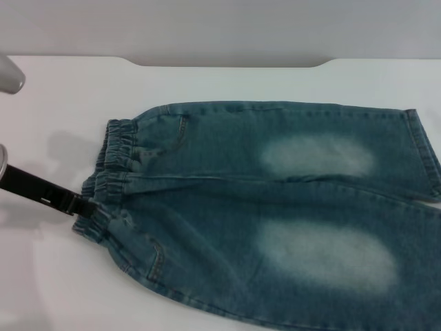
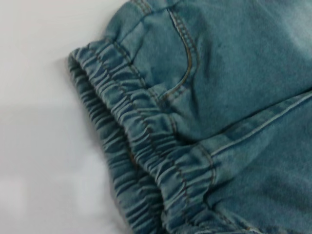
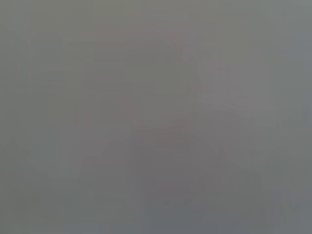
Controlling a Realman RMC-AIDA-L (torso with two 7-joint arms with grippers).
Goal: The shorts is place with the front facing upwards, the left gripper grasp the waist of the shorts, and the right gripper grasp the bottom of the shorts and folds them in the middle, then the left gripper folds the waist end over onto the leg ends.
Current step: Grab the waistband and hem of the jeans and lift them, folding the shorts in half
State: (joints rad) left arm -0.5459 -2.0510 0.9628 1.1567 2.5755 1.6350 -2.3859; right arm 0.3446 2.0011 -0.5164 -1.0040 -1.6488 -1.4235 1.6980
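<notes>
Left gripper (image 1: 84, 205) tip sits at the shorts' (image 1: 275, 207) waistband; can't tell if it's closed on the fabric. Shorts lie flat on the white table (image 1: 55, 289), bare room leftward. Left wrist: gathered waist end (image 2: 146, 161), table beside. Right wrist: featureless grey.

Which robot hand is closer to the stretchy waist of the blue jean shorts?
The left. The left gripper reaches in from the robot's left and sits right at the gathered elastic waistband of the blue-green denim shorts. The right gripper is not in any view.
</notes>
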